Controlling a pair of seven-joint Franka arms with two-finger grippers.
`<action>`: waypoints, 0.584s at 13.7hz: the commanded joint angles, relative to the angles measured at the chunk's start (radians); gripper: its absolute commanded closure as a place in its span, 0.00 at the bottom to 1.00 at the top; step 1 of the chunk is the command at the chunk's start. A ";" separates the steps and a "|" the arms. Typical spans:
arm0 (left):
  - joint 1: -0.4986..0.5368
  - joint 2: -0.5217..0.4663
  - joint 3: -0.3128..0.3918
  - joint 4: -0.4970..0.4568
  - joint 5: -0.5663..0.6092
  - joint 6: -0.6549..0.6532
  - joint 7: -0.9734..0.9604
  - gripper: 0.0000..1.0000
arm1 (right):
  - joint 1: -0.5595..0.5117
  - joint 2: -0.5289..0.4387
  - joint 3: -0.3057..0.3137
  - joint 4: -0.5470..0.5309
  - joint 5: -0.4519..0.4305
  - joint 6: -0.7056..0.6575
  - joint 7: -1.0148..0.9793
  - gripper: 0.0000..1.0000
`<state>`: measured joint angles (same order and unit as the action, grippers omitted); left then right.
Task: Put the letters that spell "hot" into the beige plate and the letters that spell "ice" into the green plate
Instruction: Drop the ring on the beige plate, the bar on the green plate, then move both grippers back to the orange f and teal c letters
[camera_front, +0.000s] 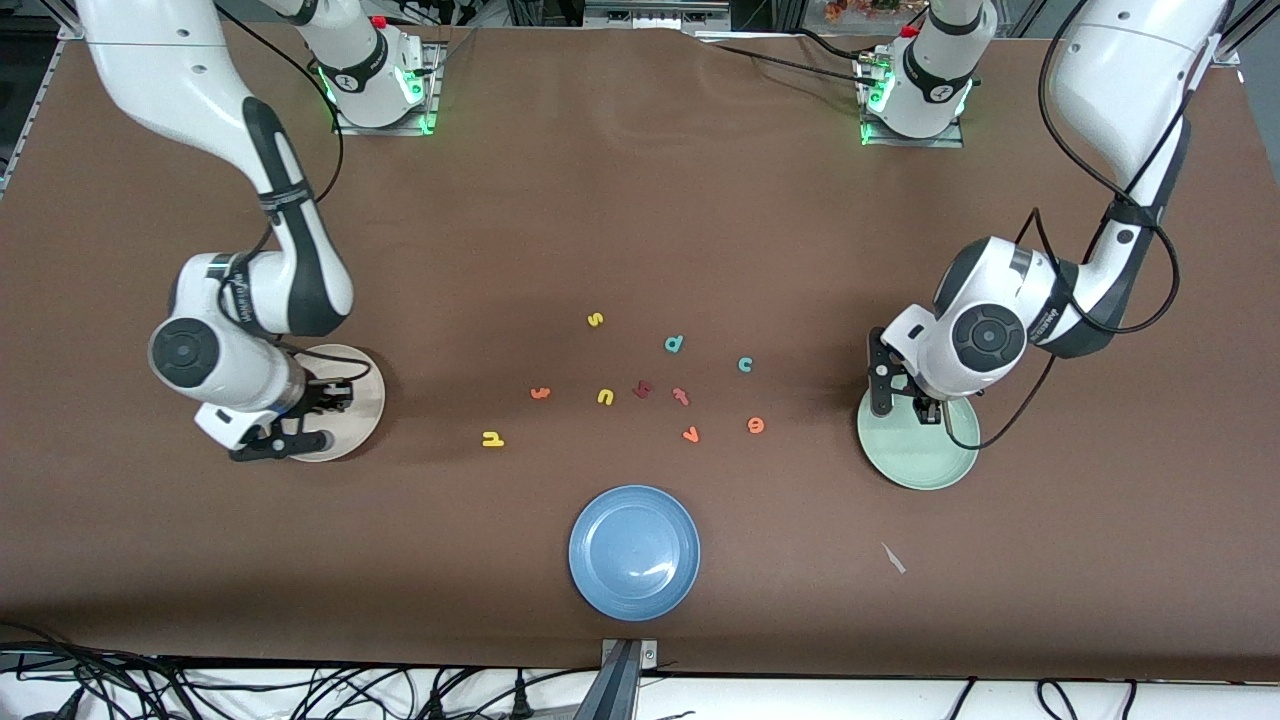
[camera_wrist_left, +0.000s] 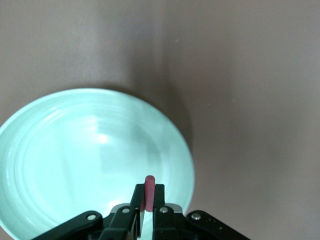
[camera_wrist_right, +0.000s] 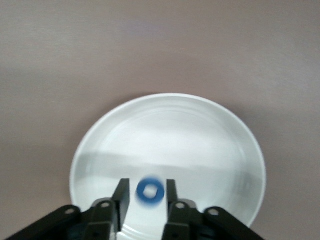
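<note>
Hovering over the beige plate (camera_front: 365, 400), the right gripper (camera_wrist_right: 145, 197) has its jaws parted a little with the blue o (camera_wrist_right: 149, 191) between them, blurred as though dropping free, so I judge it released, not clamped. Over the green plate (camera_front: 920, 465), the left gripper (camera_wrist_left: 147, 200) has its jaws pinched together on the dark red i (camera_wrist_left: 148, 192), held upright by its flat sides. These foam letters look very light and soft, likely to squash or cling to a pad, so a gentle pinch across the flat faces or the thin strokes should suit. On the bench between the plates lie the yellow h (camera_front: 493, 438), orange t (camera_front: 540, 393), teal c (camera_front: 745, 364) and orange e (camera_front: 756, 425), apart from one another.
</note>
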<state>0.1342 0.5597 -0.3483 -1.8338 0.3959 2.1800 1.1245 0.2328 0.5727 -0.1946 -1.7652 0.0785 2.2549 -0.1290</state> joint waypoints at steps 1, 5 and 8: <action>0.041 0.042 -0.011 0.019 0.032 0.041 0.035 1.00 | 0.025 -0.010 0.021 0.000 0.131 -0.018 0.015 0.00; 0.059 0.077 -0.011 0.005 0.034 0.096 0.038 1.00 | 0.114 -0.010 0.030 0.001 0.145 -0.015 0.259 0.00; 0.051 0.060 -0.017 0.002 0.038 0.086 0.058 0.00 | 0.183 -0.008 0.030 0.004 0.150 -0.008 0.398 0.00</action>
<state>0.1822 0.6356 -0.3509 -1.8341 0.3963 2.2727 1.1576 0.3836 0.5716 -0.1599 -1.7637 0.2111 2.2515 0.1881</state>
